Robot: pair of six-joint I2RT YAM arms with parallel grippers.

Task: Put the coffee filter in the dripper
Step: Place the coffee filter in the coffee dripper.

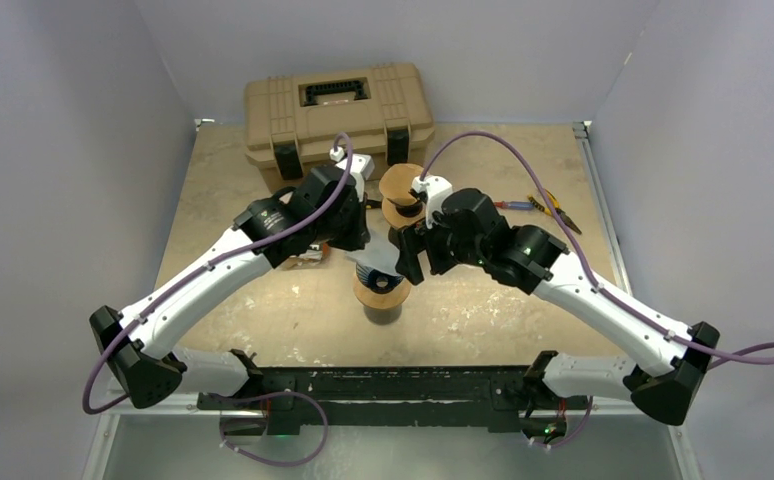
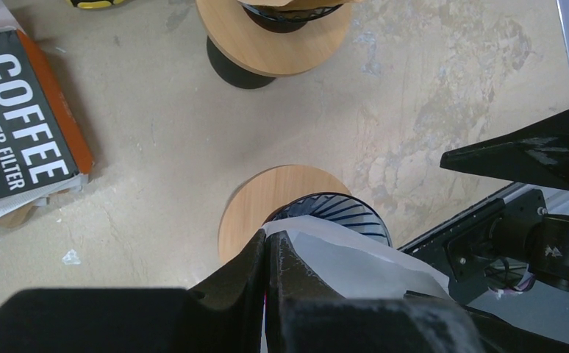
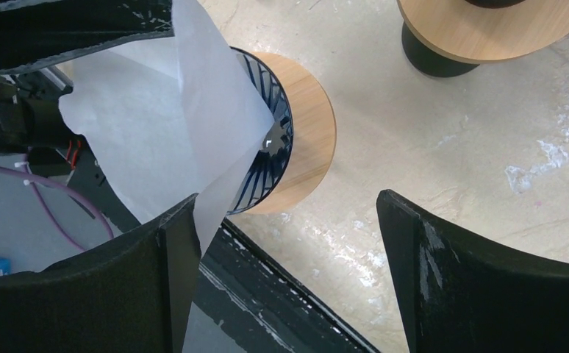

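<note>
Left hand (image 2: 267,246) pinches the white coffee filter (image 3: 156,118) over the dripper (image 2: 340,213); right hand (image 3: 285,206) stands wide apart beside the filter's edge.

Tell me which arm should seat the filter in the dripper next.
Left. The left claw is shut on the coffee filter, which hangs over the ribbed dripper. The right claw is open beside the paper and holds nothing, so it would need a handover first.

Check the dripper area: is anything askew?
Yes. The filter, pinched in the left tool, looks folded flat and hangs tilted over one side of the dripper, overhanging its rim instead of opened inside the cone.
</note>
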